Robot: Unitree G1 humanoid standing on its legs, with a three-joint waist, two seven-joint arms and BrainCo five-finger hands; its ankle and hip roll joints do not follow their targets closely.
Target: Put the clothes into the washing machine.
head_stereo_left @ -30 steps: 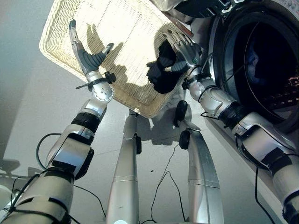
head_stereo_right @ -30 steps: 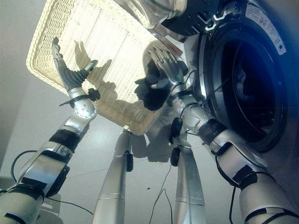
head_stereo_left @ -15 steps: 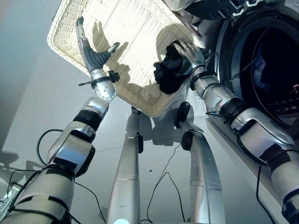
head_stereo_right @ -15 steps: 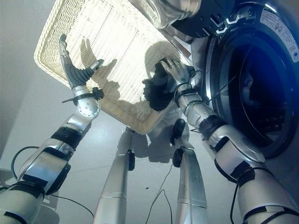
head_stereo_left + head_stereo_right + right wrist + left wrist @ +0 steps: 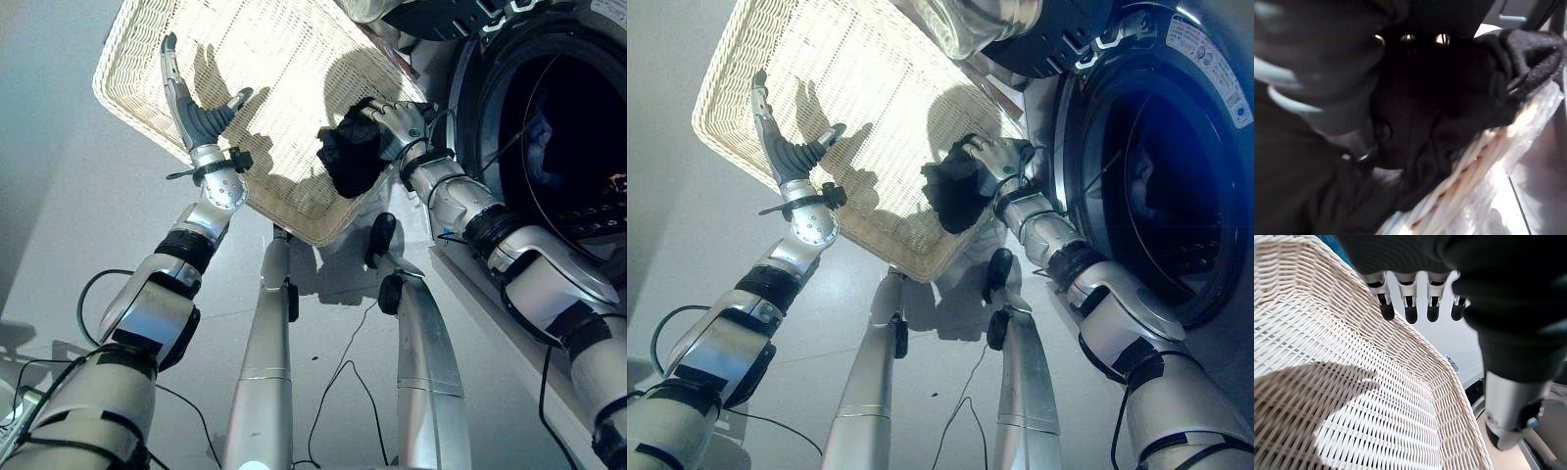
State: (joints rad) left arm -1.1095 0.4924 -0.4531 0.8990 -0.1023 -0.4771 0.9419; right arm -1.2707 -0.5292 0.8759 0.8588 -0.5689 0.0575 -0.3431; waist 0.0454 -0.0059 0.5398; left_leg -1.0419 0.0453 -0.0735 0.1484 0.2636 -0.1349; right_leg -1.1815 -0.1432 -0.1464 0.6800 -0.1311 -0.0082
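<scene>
Gripping a bunched black cloth garment (image 5: 351,157) at the near corner of the pale woven wicker basket (image 5: 147,54), right hand (image 5: 397,119) curls round it. Soft, light, floppy; hold the bunched middle. Left hand (image 5: 191,108) splayed, empty, above the basket.

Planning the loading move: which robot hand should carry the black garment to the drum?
Right robot hand: its fingers curl on the black garment, beside the washing machine. Left robot hand is open over the basket.
</scene>
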